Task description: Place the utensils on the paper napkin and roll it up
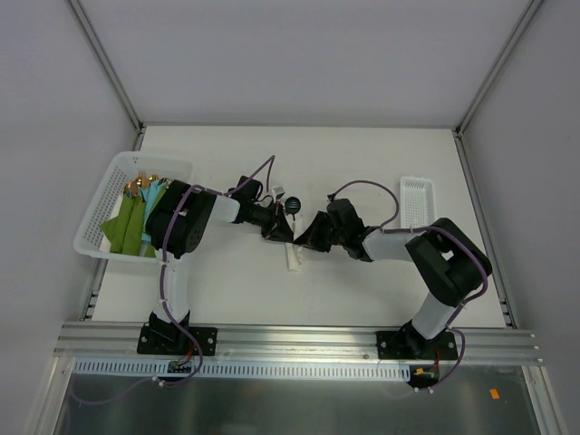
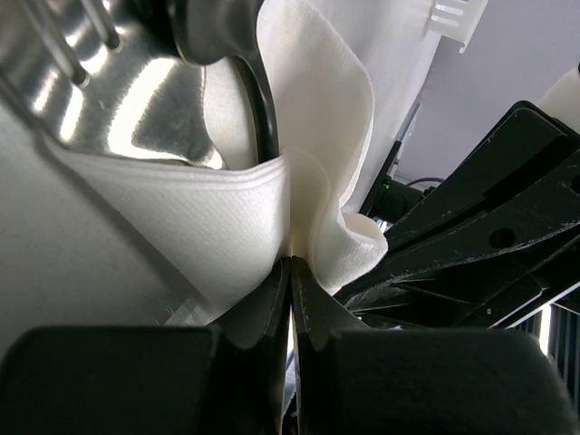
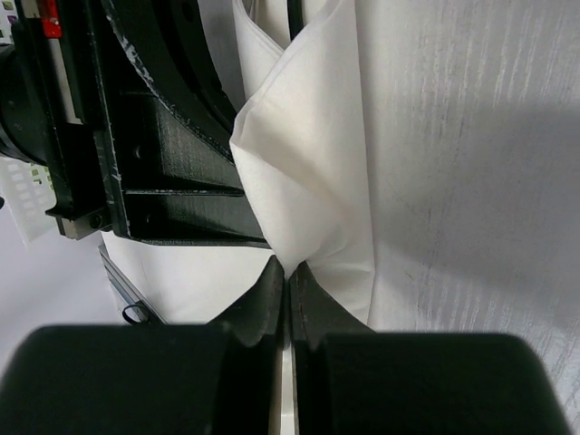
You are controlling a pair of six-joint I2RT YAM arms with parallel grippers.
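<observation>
From the top camera, the left gripper point(image 1: 276, 228) and right gripper point(image 1: 313, 234) meet tip to tip over the middle of the white table point(image 1: 362, 281). A short strip of the paper napkin point(image 1: 294, 260) shows just below them. Behind the left arm stands a white lattice-walled plastic basket point(image 1: 100, 195) with folded green and teal cloths point(image 1: 131, 227). A small white tray point(image 1: 417, 201) lies beyond the right arm. Neither grip can be judged from here.

The left wrist camera settles its own side. Its black fingers point(image 2: 267, 308) are clenched on a fold of the napkin, which is soft, finely embossed paper with a stitched-looking edge. Above the fingertips the paper opens into a pouch. Out of it rise a fork point(image 2: 109, 82), glossy and mirror-like with slim tines, and beside it the dark curved spoon point(image 2: 258, 100) (only its neck and part of the bowl show). The angular black body of the right gripper sits just right of the fingers.

The right wrist camera shows its fingers point(image 3: 263, 304) pinched on a smoother, creased flap of the same napkin. One thin dark handle pokes out far above. The left gripper's ribbed black housing is close on the left, and the table's faint brushed grain is on the right.
</observation>
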